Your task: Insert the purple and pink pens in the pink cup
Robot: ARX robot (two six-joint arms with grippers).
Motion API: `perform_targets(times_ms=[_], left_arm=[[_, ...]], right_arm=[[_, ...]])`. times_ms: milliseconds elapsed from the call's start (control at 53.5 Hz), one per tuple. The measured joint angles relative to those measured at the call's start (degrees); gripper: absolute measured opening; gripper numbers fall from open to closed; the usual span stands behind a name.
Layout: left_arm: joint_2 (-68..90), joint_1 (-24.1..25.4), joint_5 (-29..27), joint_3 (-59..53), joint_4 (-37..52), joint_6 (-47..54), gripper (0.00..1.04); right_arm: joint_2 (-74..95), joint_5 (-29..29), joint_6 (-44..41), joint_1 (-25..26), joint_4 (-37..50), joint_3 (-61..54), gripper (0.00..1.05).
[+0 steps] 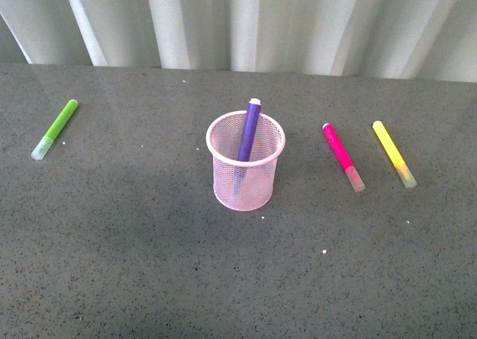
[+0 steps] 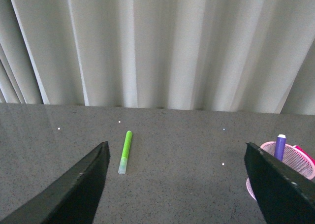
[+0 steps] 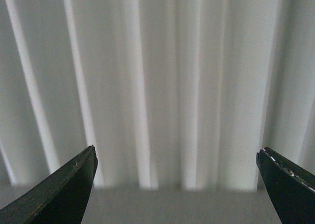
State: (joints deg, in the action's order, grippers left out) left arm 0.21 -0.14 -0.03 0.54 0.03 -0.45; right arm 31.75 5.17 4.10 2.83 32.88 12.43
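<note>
One purple pen (image 1: 249,130) stands tilted in the pink cup (image 1: 242,190). The pink pen (image 1: 339,151) lies on the table (image 1: 149,264) right of the cup, a yellow marker (image 1: 393,154) further right. Only the front view shows the yellow one. A green marker (image 1: 56,128) lies well left of the cup. The left fingers (image 2: 83,184) are wide apart, holding nothing. The right fingers (image 3: 59,189) are apart too; their view shows only curtain (image 3: 172,86) and bare table.

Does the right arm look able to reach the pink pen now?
Probably yes: the pink pen lies flat, clear of the pink cup and yellow marker, and the right gripper is open.
</note>
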Motion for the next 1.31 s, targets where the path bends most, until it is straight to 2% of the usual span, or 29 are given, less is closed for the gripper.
perform_targets(times_ms=[37, 75, 187, 224, 281, 355, 505, 598, 879, 1309], left_arm=[[0.0, 0.0, 0.0, 0.0, 0.0, 0.1, 1.0], [0.0, 0.0, 0.0, 0.0, 0.0, 0.1, 0.99], [0.0, 0.0, 0.0, 0.0, 0.0, 0.1, 0.98], [0.0, 0.0, 0.0, 0.0, 0.0, 0.1, 0.98], [0.0, 0.0, 0.0, 0.0, 0.0, 0.1, 0.98], [0.0, 0.0, 0.0, 0.0, 0.0, 0.1, 0.98], [0.0, 0.0, 0.0, 0.0, 0.0, 0.1, 0.98], [0.0, 0.0, 0.0, 0.0, 0.0, 0.1, 0.98], [0.0, 0.0, 0.0, 0.0, 0.0, 0.1, 0.98], [0.0, 0.0, 0.0, 0.0, 0.0, 0.1, 0.98]], right_arm=[[7.8, -1.0, 0.5, -0.2, 5.9, 4.4, 0.98], [15.6, -2.7, 0.9, -0.5, 9.6, 9.4, 0.98], [38.2, -8.4, -0.2, -2.4, 8.8, 25.0, 0.98], [44.4, -8.6, 0.0, -2.8, 5.8, 29.7, 0.98], [59.8, -9.7, 0.6, -4.0, -4.5, 41.3, 0.98], [72.0, -10.2, 1.1, -5.3, -13.9, 50.8, 0.98], [90.3, -10.1, 3.5, -8.5, -29.8, 66.0, 0.98], [97.8, -9.8, 5.5, -11.3, -36.7, 72.9, 0.98], [100.5, -7.6, 10.0, -15.8, -38.7, 74.2, 0.98], [103.3, -6.4, 12.3, -15.7, -36.2, 70.2, 0.98]])
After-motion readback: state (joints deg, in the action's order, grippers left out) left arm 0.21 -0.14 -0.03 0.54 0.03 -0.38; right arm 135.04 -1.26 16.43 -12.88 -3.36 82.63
